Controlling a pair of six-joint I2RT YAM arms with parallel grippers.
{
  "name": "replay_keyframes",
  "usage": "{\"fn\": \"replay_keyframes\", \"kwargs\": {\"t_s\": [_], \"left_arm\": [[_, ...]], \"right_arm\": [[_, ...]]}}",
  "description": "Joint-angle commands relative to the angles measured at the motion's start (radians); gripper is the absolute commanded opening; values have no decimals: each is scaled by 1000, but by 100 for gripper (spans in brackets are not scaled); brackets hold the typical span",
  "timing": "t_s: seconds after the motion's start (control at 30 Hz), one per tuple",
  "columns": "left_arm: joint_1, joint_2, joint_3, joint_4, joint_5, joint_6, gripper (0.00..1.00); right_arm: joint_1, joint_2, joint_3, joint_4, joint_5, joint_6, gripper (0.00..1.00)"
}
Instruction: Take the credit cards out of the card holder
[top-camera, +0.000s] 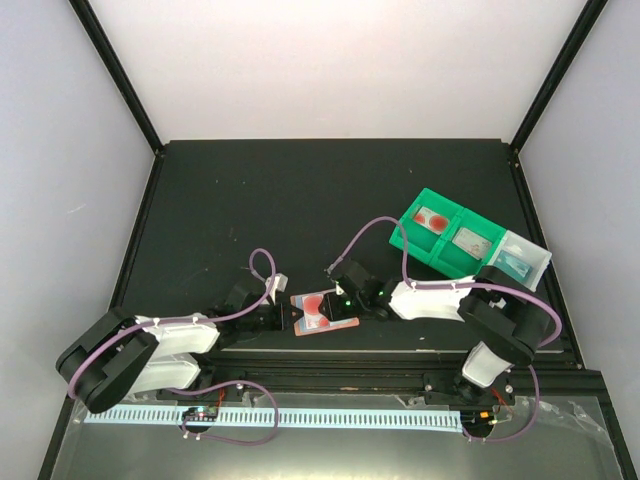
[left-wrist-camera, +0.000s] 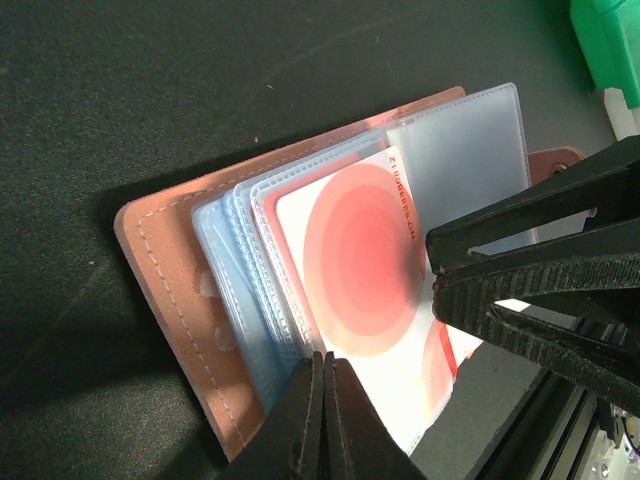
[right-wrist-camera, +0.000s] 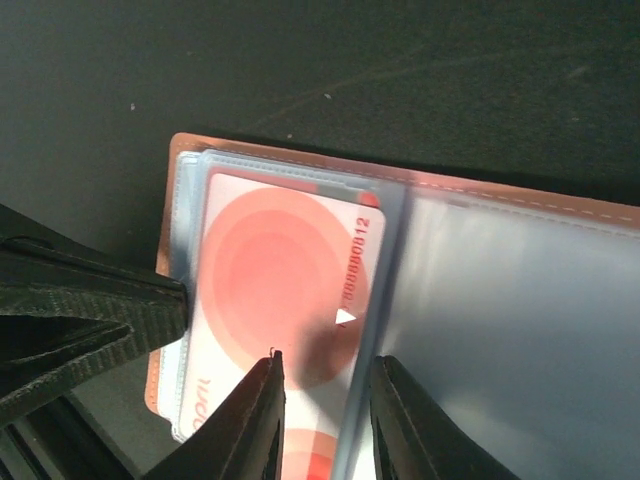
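Your holder (top-camera: 323, 312) lies open on the worktop (top-camera: 300, 200), close to the near edge and about midway along it. Your left claw (left-wrist-camera: 322, 368) is pressed fully together on the holder's left edge, over the sleeves. Your right claw (right-wrist-camera: 328, 362) has its jaws a little apart, astride the edge of a clear sleeve (right-wrist-camera: 500, 320) without squeezing it. A card (right-wrist-camera: 270, 280) with red circles sits in the top pocket. Green bins (top-camera: 450, 262) stand by the right edge.

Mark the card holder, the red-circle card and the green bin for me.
card holder (left-wrist-camera: 175, 290), left wrist view, terracotta outer panel.
red-circle card (left-wrist-camera: 360, 260), left wrist view, middle of its red circle.
green bin (top-camera: 432, 252), top external view, near wall.
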Motion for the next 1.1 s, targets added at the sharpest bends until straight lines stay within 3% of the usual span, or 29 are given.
{"fn": "replay_keyframes", "kwargs": {"t_s": [0.0,0.13,0.4,0.53,1.07], "left_arm": [[3,25,7,-51,-23,22,2],[4,24,0,-51,-26,22,2],[3,42,19,-90,-46,55,2],[4,55,18,-85,-48,55,2],[3,61,18,-91,-66,54,2]], "right_arm": [[3,26,-12,74,-46,3,25],[2,31,-20,93,-51,6,20],[-38,2,-88,196,-119,42,1],[-62,-19,-143,296,-188,76,1],[-129,-40,-223,340,-226,82,1]]}}
